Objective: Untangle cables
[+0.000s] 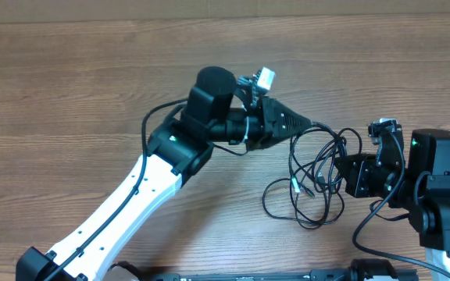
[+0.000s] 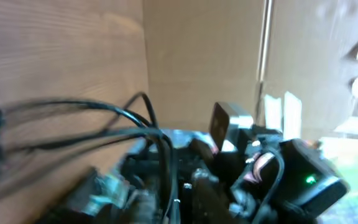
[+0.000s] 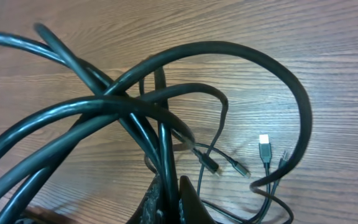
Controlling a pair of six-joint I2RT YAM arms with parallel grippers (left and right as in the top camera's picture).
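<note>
The cables (image 1: 319, 168) are a loose knot of thin black cords on the wooden table, between the two arms. My left gripper (image 1: 309, 123) points right at the knot's upper left, and a strand leaves its tip. The left wrist view is blurred: cords (image 2: 135, 118) run down between the fingers (image 2: 104, 186), and their gap is unclear. My right gripper (image 1: 337, 166) reaches in from the right. It (image 3: 171, 190) is shut on a few strands (image 3: 166, 106) that rise in loops. Plug tips (image 3: 264, 144) lie loose on the wood.
The left arm (image 1: 155, 179) slants from the lower left across the table (image 1: 92, 78). The right arm's base (image 1: 444, 203) stands at the right edge, and its green light (image 2: 309, 180) shows in the left wrist view.
</note>
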